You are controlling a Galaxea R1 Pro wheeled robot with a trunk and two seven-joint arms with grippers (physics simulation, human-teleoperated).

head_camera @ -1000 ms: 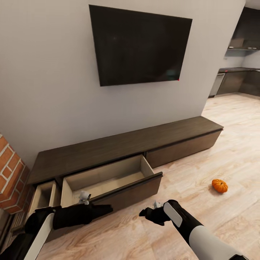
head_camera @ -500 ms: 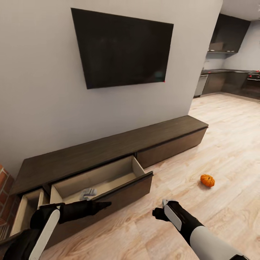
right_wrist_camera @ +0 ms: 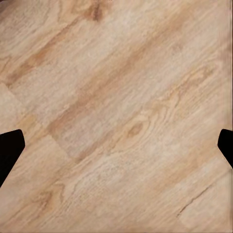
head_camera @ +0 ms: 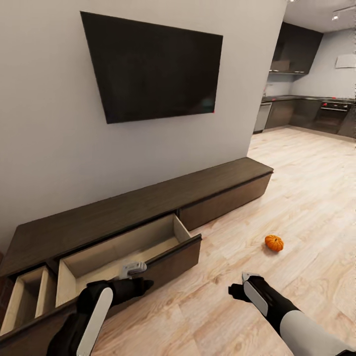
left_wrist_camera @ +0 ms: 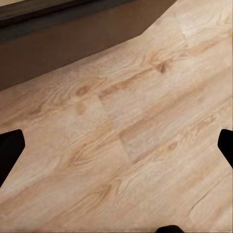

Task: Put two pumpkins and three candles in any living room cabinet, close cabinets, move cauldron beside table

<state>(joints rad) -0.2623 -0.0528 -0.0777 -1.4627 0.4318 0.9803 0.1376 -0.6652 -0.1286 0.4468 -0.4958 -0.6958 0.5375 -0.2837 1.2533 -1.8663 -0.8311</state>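
The cabinet [head_camera: 148, 207] is a long, low, dark-brown wooden unit set against the grey wall, running from the lower left of the head view to the centre right. Two of its drawers stand pulled out at the lower left, exposing pale wood interiors; the larger drawer [head_camera: 123, 249] is the nearer to centre, and a narrower one [head_camera: 24, 296] sits beside it at the frame's left edge. The remaining front panels are flush and plain.

One pumpkin [head_camera: 274, 242] lies on the light wood plank floor [head_camera: 306, 198] at centre right, well apart from the cabinet. It is orange, round and ribbed.

A black TV [head_camera: 153, 66] is mounted on the wall above the cabinet. Dark kitchen units [head_camera: 306, 111] occupy the upper right.

The left tool [head_camera: 141, 286] hangs low at lower left, just in front of the open drawer's front panel. In the left wrist view its dark fingertips [left_wrist_camera: 9, 150] sit at opposite frame edges, spread wide, with only floor between them. The right tool [head_camera: 236, 290] hovers over the floor at lower centre right; its fingertips [right_wrist_camera: 9, 148] are likewise spread wide and hold nothing.
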